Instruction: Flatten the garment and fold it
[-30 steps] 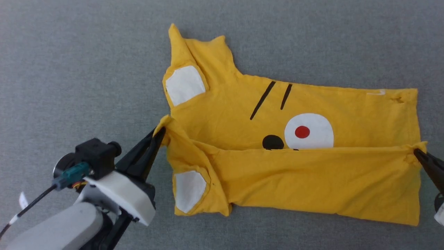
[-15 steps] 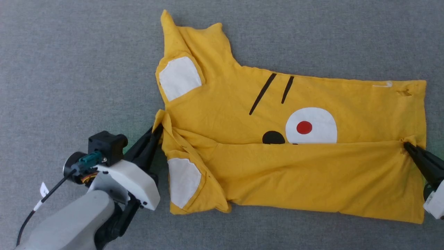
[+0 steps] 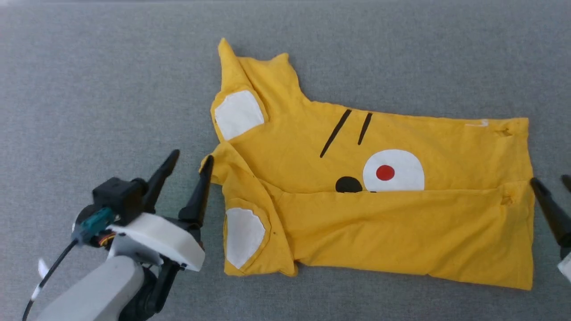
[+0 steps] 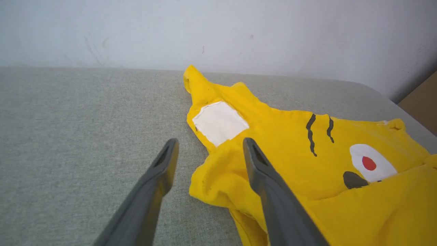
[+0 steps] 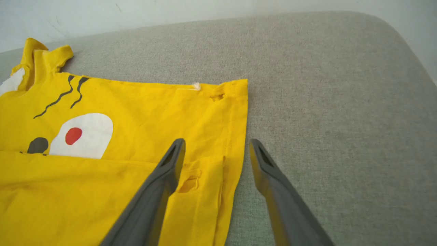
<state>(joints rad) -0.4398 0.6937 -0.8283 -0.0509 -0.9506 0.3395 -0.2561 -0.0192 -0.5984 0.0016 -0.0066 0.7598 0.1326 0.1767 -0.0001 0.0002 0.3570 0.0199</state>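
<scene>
Grey cloth covered the counter [image 3: 89,67], where the garment [image 3: 401,232] lay folded lengthwise. The left end effector [image 3: 191,157] and right end effector [image 3: 550,179] flanked its ends, both unclenched, holding nothing.

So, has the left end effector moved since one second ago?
Yes. The left end effector has opened. Against the garment and its left corner, one finger swung away to the left in the head view, and the other stays beside the corner.

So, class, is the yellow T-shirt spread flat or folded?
Folded once. The near half of the garment lies doubled over the far half, its edge cutting across the white patch and black spot.
</scene>
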